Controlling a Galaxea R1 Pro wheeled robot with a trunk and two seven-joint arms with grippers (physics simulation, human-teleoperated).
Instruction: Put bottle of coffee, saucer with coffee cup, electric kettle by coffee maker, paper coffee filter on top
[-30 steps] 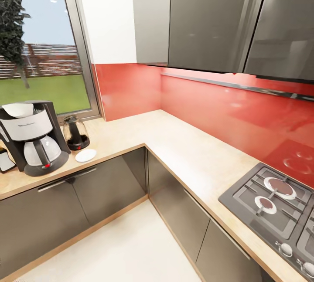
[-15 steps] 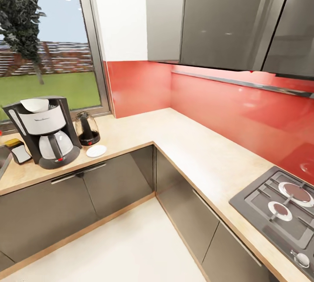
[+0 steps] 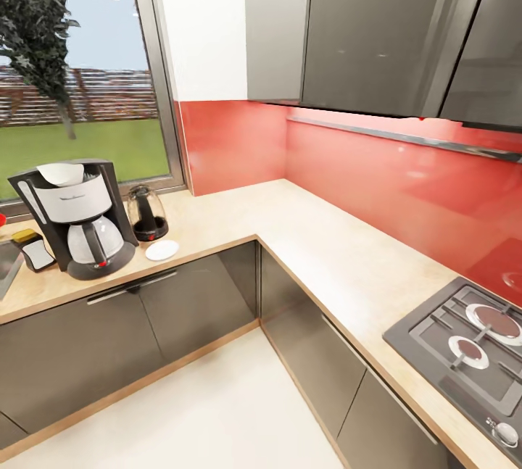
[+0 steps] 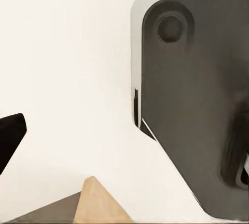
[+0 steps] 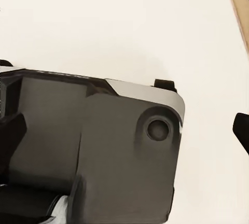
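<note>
Three task items are sitting together on the counter (image 3: 326, 251) in the head view: the coffee maker (image 3: 76, 219) with a white filter (image 3: 59, 174) resting in its top, the kettle (image 3: 147, 214) just beside it, and the saucer (image 3: 162, 250) lying bare near the front edge. Both wrist views are looking down at the robot's dark base (image 4: 202, 104) over pale floor (image 3: 217, 411), with a single dark fingertip (image 4: 9, 141) at the frame edge in the left view and two, wide apart, in the right, so the right gripper is apart, but whether the left gripper is apart or together cannot be told. Counter between the saucer and the hob (image 3: 471, 353) is lying open.
</note>
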